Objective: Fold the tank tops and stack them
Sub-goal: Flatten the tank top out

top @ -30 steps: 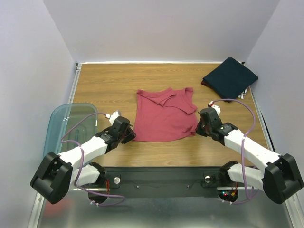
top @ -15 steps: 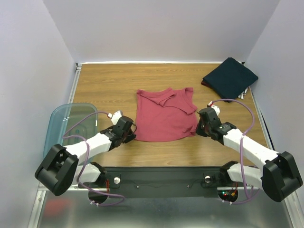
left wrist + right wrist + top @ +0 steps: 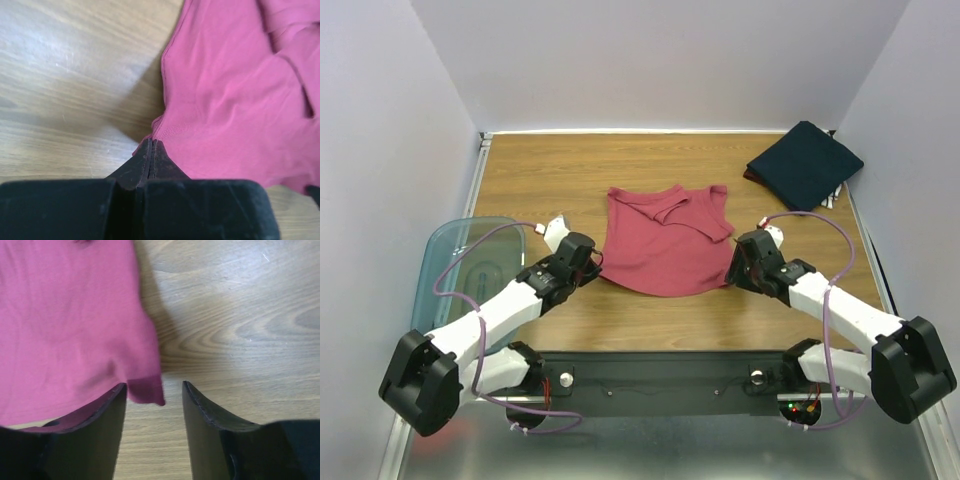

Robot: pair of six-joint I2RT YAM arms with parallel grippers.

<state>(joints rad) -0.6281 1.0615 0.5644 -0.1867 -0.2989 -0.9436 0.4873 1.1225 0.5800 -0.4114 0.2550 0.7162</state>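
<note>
Tank tops — two: red one [image 3: 665,248], navy one [image 3: 806,163].

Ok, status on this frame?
Left gripper shut on red top, near-left corner. Right gripper open, near-right corner loose between its jaws. Navy top folded, far right. Nothing blocking.

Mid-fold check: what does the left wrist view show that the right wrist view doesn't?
Only the left wrist view: the left gripper shut, pinching a hem corner of the maroon tank top. Only the right wrist view: the right gripper open, with another corner of the top lying loose between its jaws. Both: the same maroon cloth on the wooden table.
</note>
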